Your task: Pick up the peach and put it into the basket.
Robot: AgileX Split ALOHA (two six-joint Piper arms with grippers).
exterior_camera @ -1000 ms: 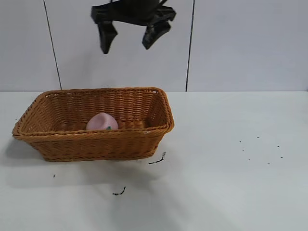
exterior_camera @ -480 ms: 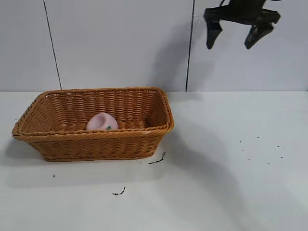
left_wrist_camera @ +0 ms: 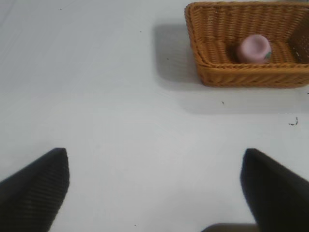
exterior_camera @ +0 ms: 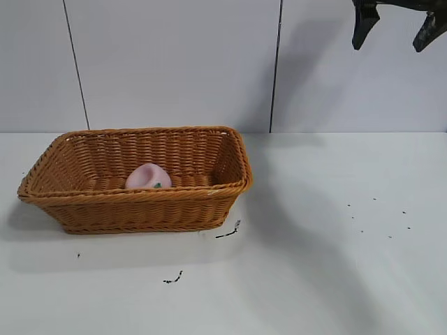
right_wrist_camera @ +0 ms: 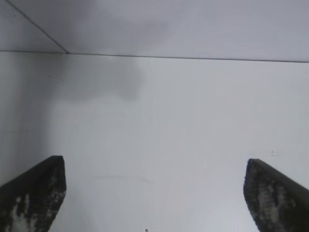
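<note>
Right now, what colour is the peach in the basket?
Pale pink with a small green mark; the peach shows best in the left wrist view.

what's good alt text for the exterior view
A pale-pink peach lies inside an orange-brown wicker basket on a white table. The right gripper hangs high at the top right corner, fingers open and empty.

Pale-pink peach (exterior_camera: 147,176) with green leaf mark inside orange-brown woven basket (exterior_camera: 140,208); white table (exterior_camera: 314,265) beside basket, black-specked.
</note>
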